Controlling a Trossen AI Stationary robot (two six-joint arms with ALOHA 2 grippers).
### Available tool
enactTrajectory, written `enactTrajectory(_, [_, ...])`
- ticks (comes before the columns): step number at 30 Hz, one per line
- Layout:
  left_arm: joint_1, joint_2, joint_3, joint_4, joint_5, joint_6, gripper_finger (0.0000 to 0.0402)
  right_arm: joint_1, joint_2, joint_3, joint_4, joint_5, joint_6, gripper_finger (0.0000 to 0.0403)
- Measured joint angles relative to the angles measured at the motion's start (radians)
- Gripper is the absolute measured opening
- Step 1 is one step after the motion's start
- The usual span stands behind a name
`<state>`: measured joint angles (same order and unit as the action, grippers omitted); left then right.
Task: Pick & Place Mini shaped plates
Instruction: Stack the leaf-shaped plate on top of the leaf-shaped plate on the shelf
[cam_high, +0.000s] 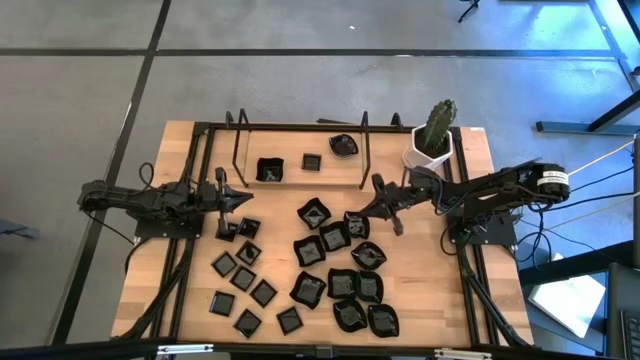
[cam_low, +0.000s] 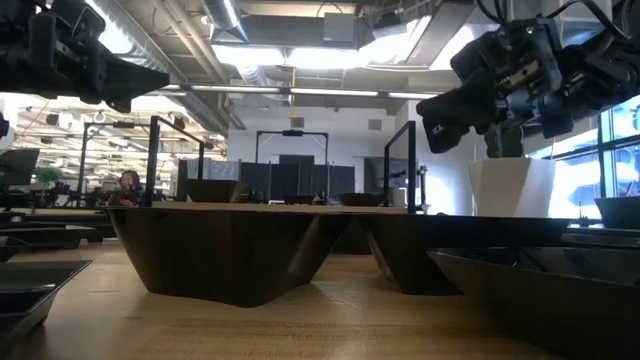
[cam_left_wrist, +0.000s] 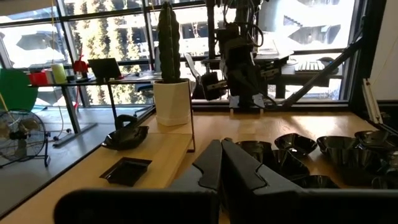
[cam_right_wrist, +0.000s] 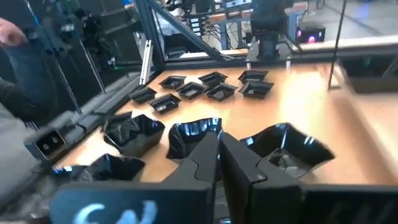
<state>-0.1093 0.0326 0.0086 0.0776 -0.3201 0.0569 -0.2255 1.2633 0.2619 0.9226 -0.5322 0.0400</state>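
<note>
Many glossy black mini shaped plates lie on the wooden table: small flat squares (cam_high: 245, 280) near the left, larger raised-rim and wavy-edged ones (cam_high: 340, 270) in the middle. Three more (cam_high: 311, 161) rest on the raised wooden shelf (cam_high: 290, 180) at the far side. My left gripper (cam_high: 243, 201) (cam_left_wrist: 222, 149) hangs shut and level above the small squares, holding nothing. My right gripper (cam_high: 368, 209) (cam_right_wrist: 219, 144) hovers shut above the larger plates (cam_right_wrist: 193, 134), pointing toward the table's left, with nothing between its fingers.
A white pot with a cactus (cam_high: 432, 148) stands at the far right, just behind my right arm. Black upright bars (cam_high: 362, 150) frame the shelf. Dark rails (cam_high: 185, 270) run along the table's left and right sides.
</note>
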Motion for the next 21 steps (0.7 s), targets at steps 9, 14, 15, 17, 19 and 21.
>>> enactTrajectory(9, [0.0, 0.0, 0.0, 0.0, 0.0, 0.0, 0.0004, 0.001, 0.0, 0.0, -0.028, 0.149, -0.099, 0.0021])
enactTrajectory(14, [0.0, 0.0, 0.0, 0.0, 0.0, 0.0, 0.0004, 0.018, 0.0, 0.0, -0.03, 0.147, -0.11, 0.0021])
enactTrajectory(15, [0.0, 0.0, 0.0, 0.0, 0.0, -0.001, 0.0004, 0.021, 0.0, 0.0, -0.037, 0.147, -0.118, 0.0021])
enactTrajectory(17, [0.0, 0.0, 0.0, 0.0, 0.0, 0.0, 0.0004, 0.029, 0.0, 0.0, -0.04, 0.146, -0.126, 0.0021])
enactTrajectory(19, [0.0, 0.0, 0.0, 0.0, 0.0, -0.001, 0.0004, 0.037, 0.0, 0.0, -0.039, 0.126, -0.133, 0.0021])
enactTrajectory(21, [0.0, 0.0, 0.0, 0.0, 0.0, -0.007, 0.0004, 0.046, 0.0, 0.0, -0.037, 0.085, -0.147, 0.0021])
